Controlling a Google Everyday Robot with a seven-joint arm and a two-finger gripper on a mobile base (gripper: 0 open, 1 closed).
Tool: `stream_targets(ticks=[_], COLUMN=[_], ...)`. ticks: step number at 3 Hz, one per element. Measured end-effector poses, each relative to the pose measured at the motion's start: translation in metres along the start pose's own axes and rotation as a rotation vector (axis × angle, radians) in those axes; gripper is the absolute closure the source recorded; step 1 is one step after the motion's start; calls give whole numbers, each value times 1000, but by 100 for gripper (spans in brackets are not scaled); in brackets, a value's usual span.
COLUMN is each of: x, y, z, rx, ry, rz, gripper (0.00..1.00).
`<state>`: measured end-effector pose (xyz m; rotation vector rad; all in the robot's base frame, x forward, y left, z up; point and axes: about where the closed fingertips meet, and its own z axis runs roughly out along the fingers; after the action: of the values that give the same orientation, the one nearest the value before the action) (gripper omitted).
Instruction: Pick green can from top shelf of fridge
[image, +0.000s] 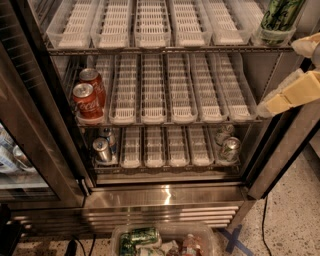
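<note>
hovering at the right edge of the view, the gripper sits below and slightly right of the green can, out in front of the fridge. its two pale fingers are spread apart with nothing between them, one higher and nearer the can, the other lower and pointing down-left.

the can stands upright at the front right end of the top shelf, in the rightmost tray; its top is cut off by the picture edge, so the long axis runs straight up. from the gripper, the can lies up and a little left, and further back into the cabinet. the coming move, as i judge it, turns on that: rise to the can's mid-height, then go in level so the fingers pass either side of its body.

the tray's front lip under the can and the shelf's front wire lie between gripper and can, so coming up too close could catch them. the door post runs down below and right of the can, close beside the gripper, leaving little side room.

well below and left of the can, two red cans stand on the middle shelf. silver cans sit lower down on the bottom shelf, another pair almost straight under the can. a bin of cans lies on the floor, far below it. none stand in the way.
</note>
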<state>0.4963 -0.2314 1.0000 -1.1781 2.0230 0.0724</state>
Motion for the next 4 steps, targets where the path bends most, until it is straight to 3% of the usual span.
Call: stream_targets(ticks=[3,4], x=[-30,-38], y=[-27,-36], z=[4,-3], rx=[292,402], ry=[-308,-381], rz=[93,170], gripper=[0,0])
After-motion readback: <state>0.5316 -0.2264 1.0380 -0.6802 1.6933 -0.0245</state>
